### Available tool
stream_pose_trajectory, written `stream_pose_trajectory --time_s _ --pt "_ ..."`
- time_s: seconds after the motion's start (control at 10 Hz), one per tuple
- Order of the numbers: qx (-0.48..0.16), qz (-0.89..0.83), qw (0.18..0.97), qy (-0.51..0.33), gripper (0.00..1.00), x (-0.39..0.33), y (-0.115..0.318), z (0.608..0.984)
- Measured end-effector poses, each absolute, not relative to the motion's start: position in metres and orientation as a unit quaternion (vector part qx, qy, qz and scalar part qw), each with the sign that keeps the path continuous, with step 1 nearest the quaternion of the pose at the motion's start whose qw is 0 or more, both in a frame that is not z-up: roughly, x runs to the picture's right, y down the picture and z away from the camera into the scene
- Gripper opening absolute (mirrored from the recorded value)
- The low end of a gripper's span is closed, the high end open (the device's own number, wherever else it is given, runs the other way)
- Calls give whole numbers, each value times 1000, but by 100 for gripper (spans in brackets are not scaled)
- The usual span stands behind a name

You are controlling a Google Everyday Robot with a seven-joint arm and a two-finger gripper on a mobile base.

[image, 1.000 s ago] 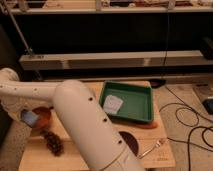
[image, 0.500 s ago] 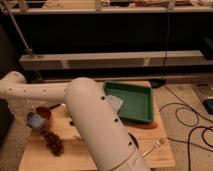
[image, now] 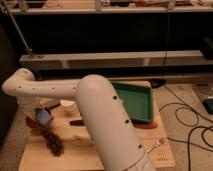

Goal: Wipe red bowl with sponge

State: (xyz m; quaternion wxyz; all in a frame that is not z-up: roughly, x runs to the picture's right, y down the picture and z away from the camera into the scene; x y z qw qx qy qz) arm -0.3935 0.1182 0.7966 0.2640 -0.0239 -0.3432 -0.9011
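Red bowl (image: 31, 122): small, round, dark red-brown; stands at the left edge of the desk (image: 100, 160), mostly hidden behind the arm's end, with only part of its rim showing.

Sponge (image: 44, 117): small light-blue block, right at the bowl's right side and at the end of the arm. Whether it touches the bowl cannot be told.

Gripper (image: 40, 113): at the far left of the desk, lowered over the bowl, with the sponge at its tip. It is clenched on the sponge.

Arm (image: 100, 120): white and thick. It rises from the lower middle of the view, runs left to an elbow above the desk's left edge, then bends down toward the bowl. It covers much of the desk's centre.

White cup (image: 68, 106): upright, just right of the sponge, close under the arm.

Green tray (image: 136, 102): rectangular, on the right half of the desk, its left part hidden by the arm.

Dark brown knobbly object (image: 52, 142): lies on the desk in front of the bowl, apart from it.

Fork (image: 158, 144): near the desk's front right corner, lying at a slant.

Desk: light wooden top that carries all of the above.
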Motion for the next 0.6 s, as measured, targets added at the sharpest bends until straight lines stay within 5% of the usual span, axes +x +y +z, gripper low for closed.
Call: stream_pose_trajectory --time_s 0.6 --pt "-22 -907 239 -347 0 -439 98 823"
